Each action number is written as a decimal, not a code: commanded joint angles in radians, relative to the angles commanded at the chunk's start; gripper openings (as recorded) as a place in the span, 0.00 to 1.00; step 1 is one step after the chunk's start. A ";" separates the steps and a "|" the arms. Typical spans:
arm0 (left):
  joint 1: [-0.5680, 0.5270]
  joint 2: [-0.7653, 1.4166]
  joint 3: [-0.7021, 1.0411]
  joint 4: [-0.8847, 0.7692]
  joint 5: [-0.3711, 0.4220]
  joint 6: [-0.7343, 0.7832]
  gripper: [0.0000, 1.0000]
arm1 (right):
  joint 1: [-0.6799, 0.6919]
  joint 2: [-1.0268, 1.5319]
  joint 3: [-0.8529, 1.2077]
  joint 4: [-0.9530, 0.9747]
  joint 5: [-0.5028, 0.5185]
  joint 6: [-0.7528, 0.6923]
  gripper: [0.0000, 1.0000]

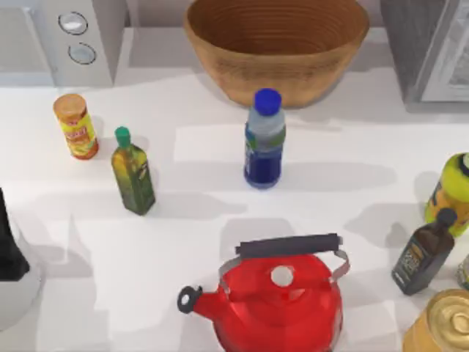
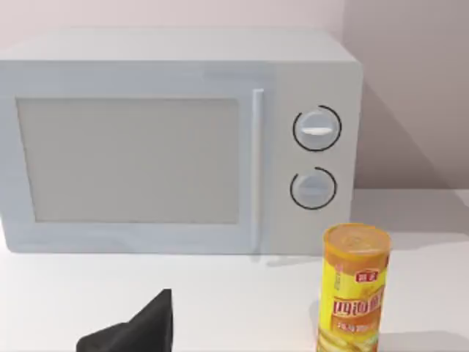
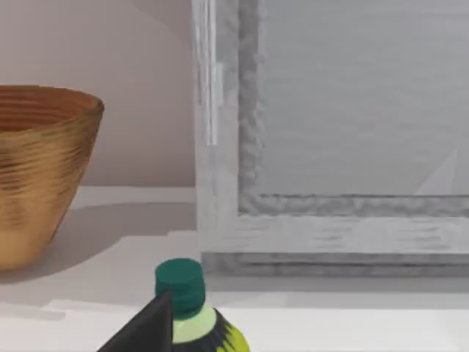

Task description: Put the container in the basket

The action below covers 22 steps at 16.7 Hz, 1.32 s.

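Note:
The container (image 1: 264, 139), a clear bottle with a blue cap and dark blue lower half, stands upright in the middle of the table. Just behind it sits the basket (image 1: 276, 44), a wide tan wicker bowl, whose side also appears in the right wrist view (image 3: 40, 169). My left arm (image 1: 7, 246) is parked at the table's left edge, far from the container. A dark piece of my left gripper (image 2: 139, 330) faces a microwave. A dark piece of my right gripper (image 3: 143, 330) sits beside a green-capped yellow bottle (image 3: 192, 312).
A red kettle (image 1: 275, 297) stands in front of the container. An olive oil bottle (image 1: 132, 172) and an orange can (image 1: 75, 126) stand to the left. A dark brown bottle (image 1: 423, 253), a yellow-green bottle (image 1: 453, 192) and a gold can (image 1: 443, 323) crowd the right. A microwave (image 2: 176, 139) is back left.

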 joint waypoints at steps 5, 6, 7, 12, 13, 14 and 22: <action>-0.011 0.049 0.022 0.041 0.004 0.001 1.00 | 0.000 0.000 0.000 0.000 0.000 0.000 1.00; -0.020 0.082 0.036 0.067 0.008 0.001 1.00 | 0.000 0.000 0.000 0.000 0.000 0.000 1.00; -0.031 0.125 0.053 0.101 0.013 0.001 1.00 | 0.000 0.000 0.000 0.000 0.000 0.000 1.00; -0.117 0.442 0.169 0.341 0.054 0.002 1.00 | 0.000 0.000 0.000 0.000 0.000 0.000 1.00; -0.139 0.522 0.196 0.400 0.065 0.002 1.00 | 0.000 0.000 0.000 0.000 0.000 0.000 1.00; -0.162 0.606 0.225 0.462 0.077 0.002 1.00 | 0.000 0.000 0.000 0.000 0.000 0.000 1.00; -0.359 1.358 0.464 1.003 0.183 0.006 1.00 | 0.000 0.000 0.000 0.000 0.000 0.000 1.00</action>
